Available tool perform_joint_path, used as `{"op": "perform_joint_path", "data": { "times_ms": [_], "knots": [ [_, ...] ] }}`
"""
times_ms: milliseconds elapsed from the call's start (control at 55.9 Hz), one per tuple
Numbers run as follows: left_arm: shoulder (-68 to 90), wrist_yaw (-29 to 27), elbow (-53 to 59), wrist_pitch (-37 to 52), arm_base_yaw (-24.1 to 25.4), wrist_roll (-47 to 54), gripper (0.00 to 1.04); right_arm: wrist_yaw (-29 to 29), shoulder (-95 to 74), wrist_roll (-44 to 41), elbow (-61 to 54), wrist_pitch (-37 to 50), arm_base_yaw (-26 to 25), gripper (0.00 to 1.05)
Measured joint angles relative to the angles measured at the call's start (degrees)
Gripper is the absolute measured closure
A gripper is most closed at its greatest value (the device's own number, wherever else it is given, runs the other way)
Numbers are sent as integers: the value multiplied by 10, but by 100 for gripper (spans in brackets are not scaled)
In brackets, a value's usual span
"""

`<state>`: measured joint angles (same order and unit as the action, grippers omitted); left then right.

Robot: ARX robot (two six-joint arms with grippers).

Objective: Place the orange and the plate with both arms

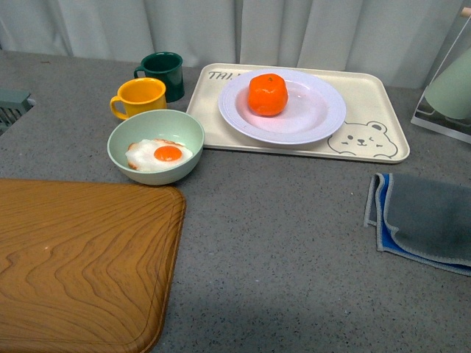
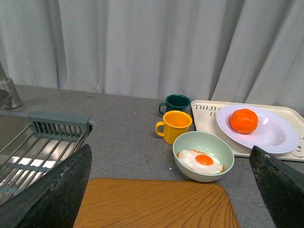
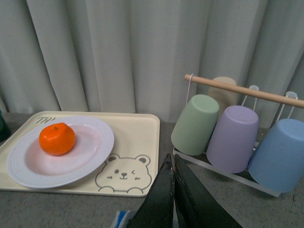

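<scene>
The orange (image 1: 267,94) sits in the large white plate (image 1: 313,118), which rests on the cream bear tray (image 1: 368,136) at the back of the counter. Both also show in the left wrist view, orange (image 2: 243,120) on plate (image 2: 275,135), and in the right wrist view, orange (image 3: 57,138) on plate (image 3: 90,152). Neither arm shows in the front view. My left gripper (image 2: 171,178) is open and empty, held well back over the wooden board. My right gripper (image 3: 172,164) is shut and empty, held back from the tray's near right corner.
A pale green bowl (image 1: 156,145) with a fried egg, a yellow mug (image 1: 138,97) and a dark green mug (image 1: 163,75) stand left of the tray. A wooden board (image 1: 81,257) lies front left, a grey-blue cloth (image 1: 427,220) right. A cup rack (image 3: 228,128) stands far right; a sink rack (image 2: 42,142) left.
</scene>
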<state>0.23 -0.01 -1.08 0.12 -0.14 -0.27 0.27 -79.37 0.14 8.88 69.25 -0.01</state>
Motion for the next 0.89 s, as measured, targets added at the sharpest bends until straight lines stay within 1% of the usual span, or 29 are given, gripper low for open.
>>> {"op": "perform_joint_path", "data": {
  "times_ms": [36, 107, 644, 804, 894],
  "knots": [
    [0, 0, 0, 0, 0, 0, 7, -2, 36, 0, -3, -41, 0, 104],
    [0, 0, 0, 0, 0, 0, 7, -2, 87, 0, -12, -78, 0, 104],
    [0, 0, 0, 0, 0, 0, 7, -2, 321, 0, -75, -243, 0, 104],
    [0, 0, 0, 0, 0, 0, 7, -2, 416, 0, -84, -326, 0, 104],
    [0, 0, 0, 0, 0, 0, 7, -2, 449, 0, -85, -355, 0, 104]
  ]
}}
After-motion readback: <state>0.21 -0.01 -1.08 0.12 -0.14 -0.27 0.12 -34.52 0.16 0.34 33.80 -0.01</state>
